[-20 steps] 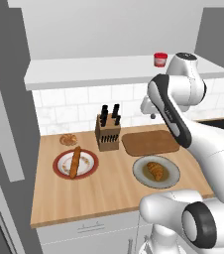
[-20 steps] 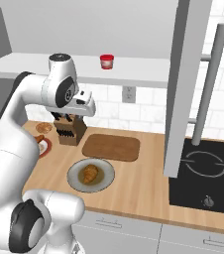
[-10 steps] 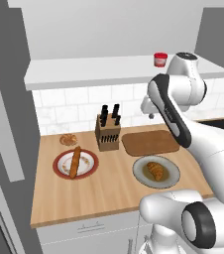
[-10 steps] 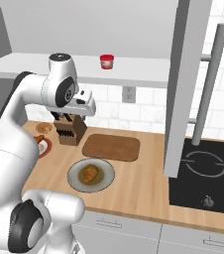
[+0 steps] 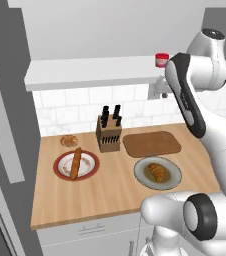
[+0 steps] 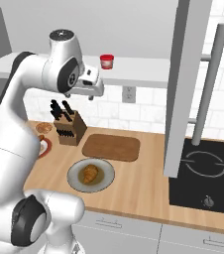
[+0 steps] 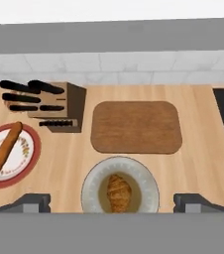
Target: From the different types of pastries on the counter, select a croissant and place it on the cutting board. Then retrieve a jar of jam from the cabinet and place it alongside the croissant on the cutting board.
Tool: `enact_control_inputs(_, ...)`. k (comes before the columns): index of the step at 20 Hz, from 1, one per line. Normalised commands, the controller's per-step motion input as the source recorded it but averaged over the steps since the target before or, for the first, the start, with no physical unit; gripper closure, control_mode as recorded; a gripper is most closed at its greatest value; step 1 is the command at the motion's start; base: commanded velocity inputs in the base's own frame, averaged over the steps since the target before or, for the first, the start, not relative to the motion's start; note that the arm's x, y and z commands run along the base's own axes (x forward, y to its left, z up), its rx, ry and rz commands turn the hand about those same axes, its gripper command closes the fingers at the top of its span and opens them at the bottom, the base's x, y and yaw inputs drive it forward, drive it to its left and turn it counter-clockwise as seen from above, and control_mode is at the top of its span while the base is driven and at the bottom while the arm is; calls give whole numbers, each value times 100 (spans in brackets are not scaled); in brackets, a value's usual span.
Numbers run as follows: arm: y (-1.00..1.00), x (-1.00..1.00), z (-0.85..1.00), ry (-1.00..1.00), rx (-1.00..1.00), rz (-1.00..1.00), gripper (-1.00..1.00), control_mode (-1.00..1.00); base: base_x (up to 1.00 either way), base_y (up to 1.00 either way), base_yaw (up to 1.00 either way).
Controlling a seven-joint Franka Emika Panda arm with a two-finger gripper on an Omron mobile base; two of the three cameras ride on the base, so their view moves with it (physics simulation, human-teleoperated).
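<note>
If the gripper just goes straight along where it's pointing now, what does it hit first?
Most likely the cutting board, near its front edge: in the hand view it sits ahead of the fingertips, below the gripper. Nothing shows in between, though depth is hard to judge. The croissant's plate lies closer to the counter's front edge.

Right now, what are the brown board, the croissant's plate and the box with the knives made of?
The cutting board looks like matte reddish-brown wood, faintly grained. The grey plate under the croissant seems glazed ceramic, smooth, though it is hard to be sure. The knife block looks like darker wood, with black handles.
</note>
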Motion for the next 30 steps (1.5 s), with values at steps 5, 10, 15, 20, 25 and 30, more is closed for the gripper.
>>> enact_control_inputs(5,-9,21,80,0,-6,0,-100,-100,0,0,0)
enact_control_inputs(10,-3,53,43,0,-11,-1,-100,-100,0,0,0)
enact_control_inputs(15,-19,23,7,1,-2,-3,-100,-100,0,0,0)
enact_control_inputs(20,-13,0,-4,-34,1,0,-100,-100,0,0,0)
enact_control_inputs(25,-3,3,-10,-47,2,0,-100,-100,0,0,0)
enact_control_inputs(30,-6,0,-8,-5,0,0,-100,-100,0,0,0)
